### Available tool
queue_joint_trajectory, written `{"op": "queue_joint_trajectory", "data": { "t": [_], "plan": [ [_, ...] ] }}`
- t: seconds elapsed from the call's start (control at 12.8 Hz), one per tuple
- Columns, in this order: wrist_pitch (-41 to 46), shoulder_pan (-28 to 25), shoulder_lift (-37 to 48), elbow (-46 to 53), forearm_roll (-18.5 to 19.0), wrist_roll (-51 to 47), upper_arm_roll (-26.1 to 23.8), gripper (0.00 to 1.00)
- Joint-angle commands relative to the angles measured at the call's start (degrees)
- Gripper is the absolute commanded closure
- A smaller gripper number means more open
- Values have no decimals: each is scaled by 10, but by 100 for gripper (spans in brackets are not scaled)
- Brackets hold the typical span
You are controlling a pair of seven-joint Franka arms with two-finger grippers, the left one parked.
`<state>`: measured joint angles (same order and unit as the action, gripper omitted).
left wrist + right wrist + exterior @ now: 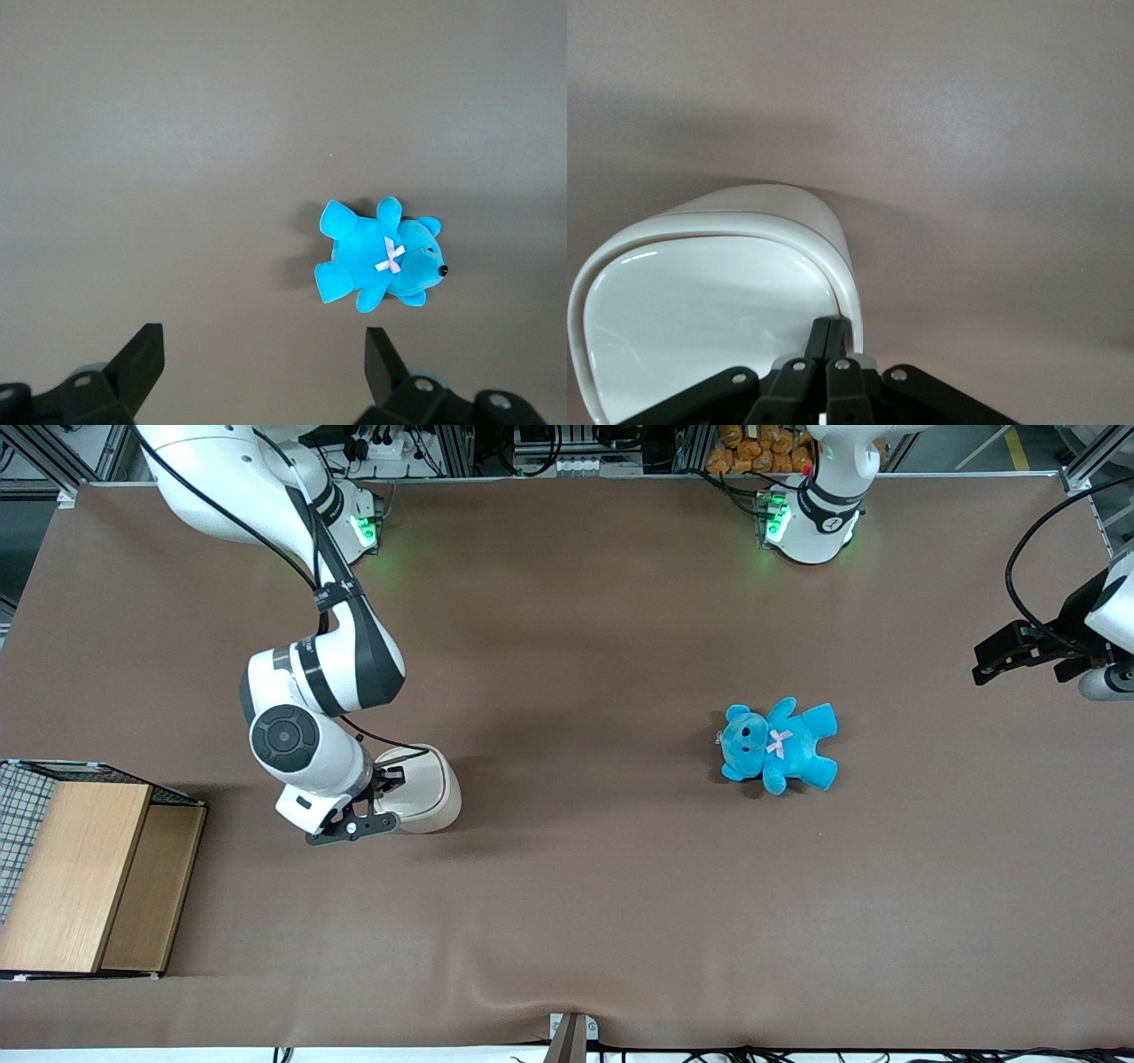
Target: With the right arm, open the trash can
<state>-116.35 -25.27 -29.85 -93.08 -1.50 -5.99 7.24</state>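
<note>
The right arm [301,691] is lowering nothing — its gripper [829,341], jaws pressed together, is touching the lid edge of the trash can [425,788], sitting lid-down on the desk [567,912] near the wooden box [75,872].

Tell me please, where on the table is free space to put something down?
The widest bare patch lies between the trash can and the blue teddy. The table strip nearest the front camera is also free. It is crowded where the gripper, fingers shut, meets the can's lid, near the wooden box.
</note>
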Motion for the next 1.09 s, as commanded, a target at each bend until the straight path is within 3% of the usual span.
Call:
{"op": "queue_joint_trajectory", "data": {
  "t": [0.0, 0.08, 0.16, 0.23, 0.31, 0.47, 0.62, 1.01],
  "plan": [
    [-43, -5, -5, -37, 4, 2, 3, 100],
    [-38, -4, -1, -33, 4, 2, 3, 100],
    [-18, 0, 7, -25, 4, 2, 3, 87],
    [29, 2, 18, 1, -12, 2, 3, 38],
    [79, 3, 29, 30, -52, 2, 8, 0],
    [175, 35, 40, 96, -86, 3, 8, 0],
    [228, 58, 42, 146, -87, 2, 8, 0],
    [227, 107, 76, 174, -68, 4, 15, 0]
  ]
}}
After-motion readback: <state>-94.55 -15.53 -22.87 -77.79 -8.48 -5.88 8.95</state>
